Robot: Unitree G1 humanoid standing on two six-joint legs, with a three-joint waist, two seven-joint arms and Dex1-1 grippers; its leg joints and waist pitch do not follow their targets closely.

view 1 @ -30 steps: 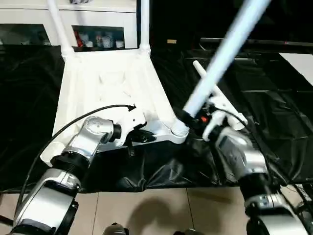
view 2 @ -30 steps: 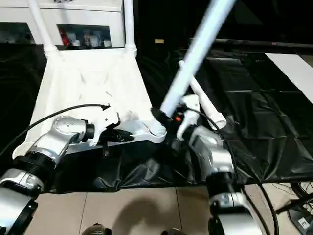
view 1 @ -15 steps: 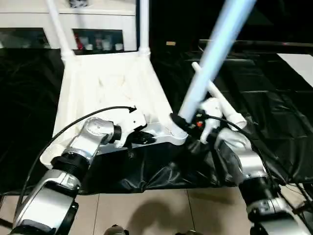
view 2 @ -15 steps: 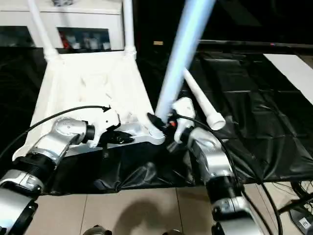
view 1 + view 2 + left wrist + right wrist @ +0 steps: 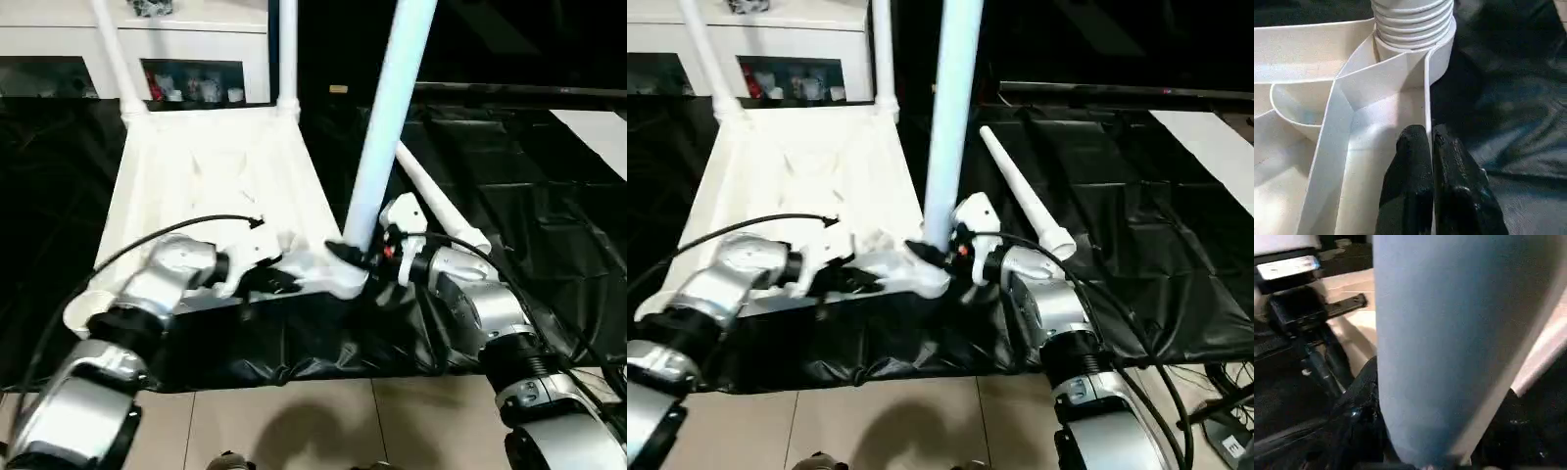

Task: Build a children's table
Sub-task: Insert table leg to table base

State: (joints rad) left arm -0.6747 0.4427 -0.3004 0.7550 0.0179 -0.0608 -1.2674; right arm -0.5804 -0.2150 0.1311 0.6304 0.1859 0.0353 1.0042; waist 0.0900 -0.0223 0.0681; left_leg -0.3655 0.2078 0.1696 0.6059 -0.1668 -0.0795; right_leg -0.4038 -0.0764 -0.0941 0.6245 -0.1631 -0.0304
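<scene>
Black sheet (image 5: pixel 549 196), upturned white table (image 5: pixel 211 176), left end effector (image 5: pixel 1431 142) pinching rim, right end effector (image 5: pixel 358 257) gripping upright leg (image 5: pixel 387 117)

- Your robot's forearms are brushed silver cylinders with rounded joint housings, each stepping down to a dark ribbed collar nearer the elbow
- You can see white plastic wrist housings ahead of the silver, with a small red-orange light on the right one
- A thin black cable loops over the left forearm; another runs along the right
- The left gripper (image 5: pixel 1431 183) has two matte black, slightly glossy fingers
</scene>
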